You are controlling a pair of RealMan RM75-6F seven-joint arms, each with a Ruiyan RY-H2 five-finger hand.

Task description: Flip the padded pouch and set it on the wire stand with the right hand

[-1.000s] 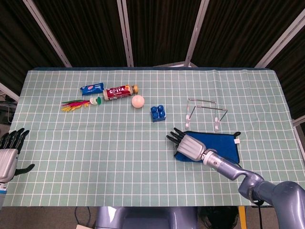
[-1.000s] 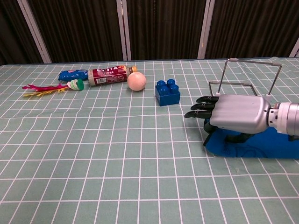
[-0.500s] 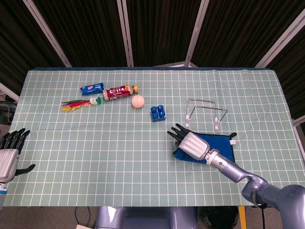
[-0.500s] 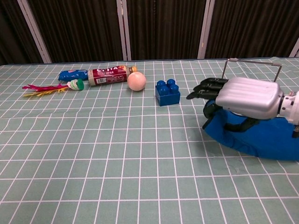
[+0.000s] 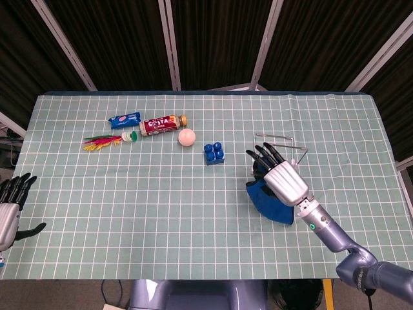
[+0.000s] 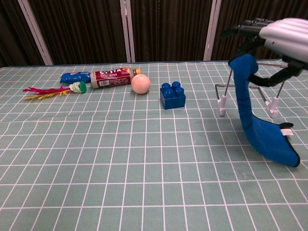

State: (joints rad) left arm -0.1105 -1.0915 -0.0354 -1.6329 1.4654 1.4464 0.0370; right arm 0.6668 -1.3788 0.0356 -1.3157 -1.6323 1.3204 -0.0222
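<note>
1. Right robot hand (image 6: 284, 36) is raised near the top of the chest view, clamped on the upper edge of the blue padded fabric pouch (image 6: 260, 127); fingertips (image 5: 261, 152) reach forward over the thin grey wire stand (image 5: 284, 148).
2. Pouch location: hanging from that grip, draped down in a curve. Its lower end with the small white tag (image 6: 287, 131) looks to be at or just off the green gridded bench (image 5: 129, 187), in front of the stand's white feet. Contact with the cloth can't be confirmed.
3. Handling, my read: soft and limp, light, no stiffness; it folds under its own weight and will swing. Fabric surface gives decent friction, not fragile. The edge grip suits the flip, since the free end can trail over. For placing, a hold nearer mid-edge would cut the swing. The stand looks light, so a dragging pouch could shift or tip it.
4. Left robot hand (image 5: 10, 206) sits at the bench's near-left corner, fingers apart, holding nothing.
5. Versus a second ago: the pouch lay flat on the bench with the right robot hand pressed low over its left end. Half a second ago that end was peeling up. Now the hand is much higher and closer to the stand, and most of the pouch is off the bench.
6. The blue toy brick (image 6: 172, 95) and the other items on the left are unchanged.
</note>
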